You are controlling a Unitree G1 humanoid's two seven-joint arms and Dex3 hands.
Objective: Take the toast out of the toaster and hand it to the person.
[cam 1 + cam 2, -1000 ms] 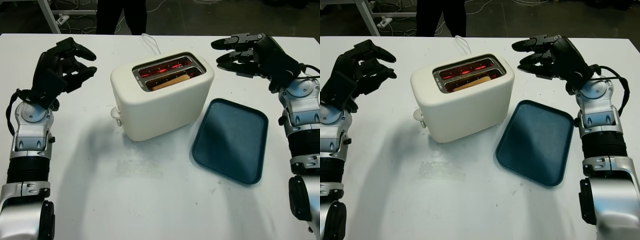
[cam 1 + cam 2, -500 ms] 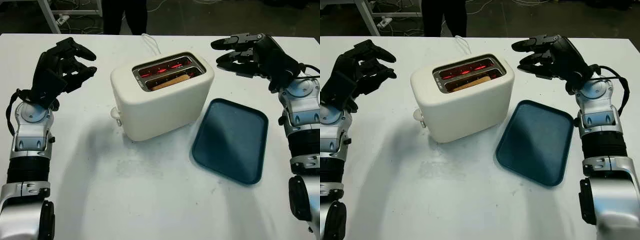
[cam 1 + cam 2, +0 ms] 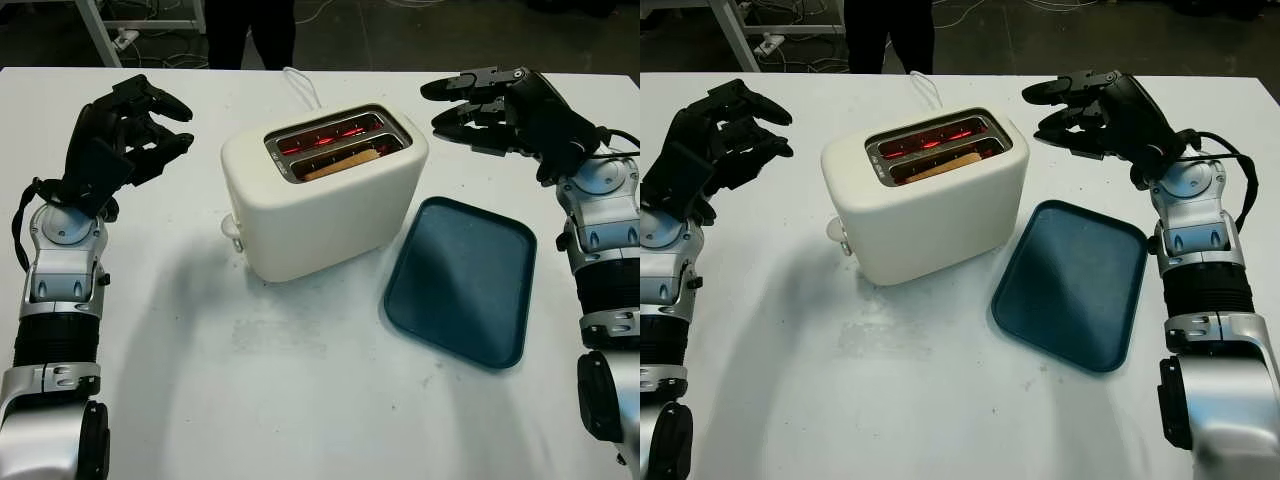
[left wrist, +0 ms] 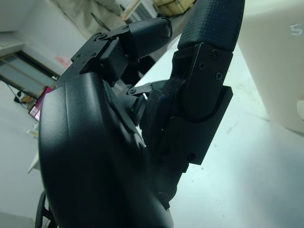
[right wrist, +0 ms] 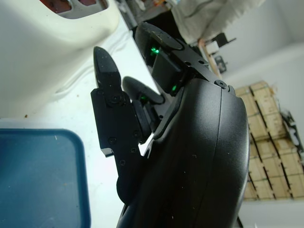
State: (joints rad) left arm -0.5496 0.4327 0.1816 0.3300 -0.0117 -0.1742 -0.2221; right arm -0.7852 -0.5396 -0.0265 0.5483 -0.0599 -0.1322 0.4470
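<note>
Right hand (image 3: 495, 98) barely nearer the toaster (image 3: 325, 190), released; left hand (image 3: 125, 125) unmoved, likewise holding nothing.

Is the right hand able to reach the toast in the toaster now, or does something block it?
Probably no. The right hand is open beside the toaster, apart from it, and the toaster's housing lies between it and the toast, which sits low in the near slot.

Toast (image 3: 342, 163) mostly hidden — sunk inside toaster (image 3: 320, 215).
</note>
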